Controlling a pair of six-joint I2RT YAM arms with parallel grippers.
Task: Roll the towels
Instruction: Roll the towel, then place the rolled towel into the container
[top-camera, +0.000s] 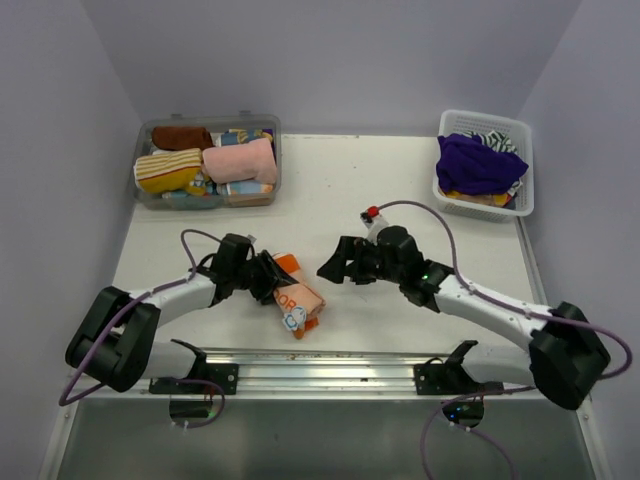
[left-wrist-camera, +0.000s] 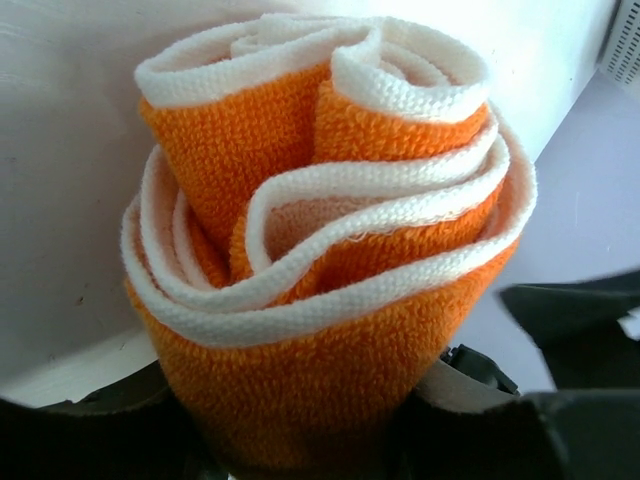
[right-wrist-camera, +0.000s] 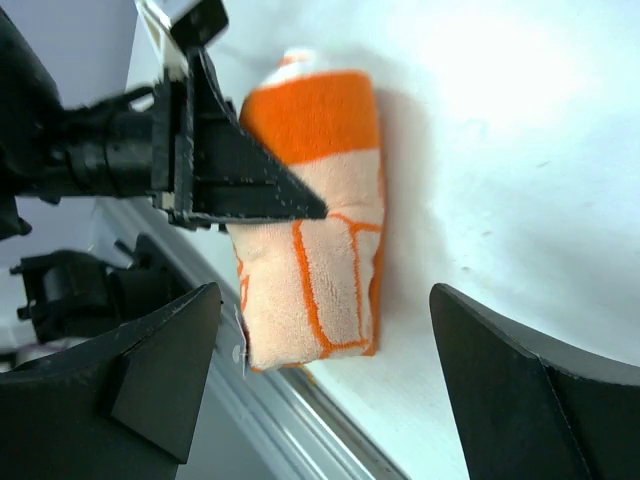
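The rolled towel (top-camera: 300, 302), orange and cream, is laid on the table (top-camera: 330, 190) just beyond the front rail (top-camera: 320, 365). It is clamped between the fingers of the left gripper (top-camera: 272, 280). To its right, apart from it, the right gripper (top-camera: 328, 265) is held spread wide and empty. Far beyond it to the left, finished rolls (top-camera: 240, 160) are packed in a clear bin (top-camera: 210, 124); far beyond to the right, a purple towel (top-camera: 478, 163) is heaped in a white basket (top-camera: 485, 116).

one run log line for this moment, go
left pincer: gripping rolled orange towel | right pincer: open, apart from it | purple towel: unrolled, in white basket
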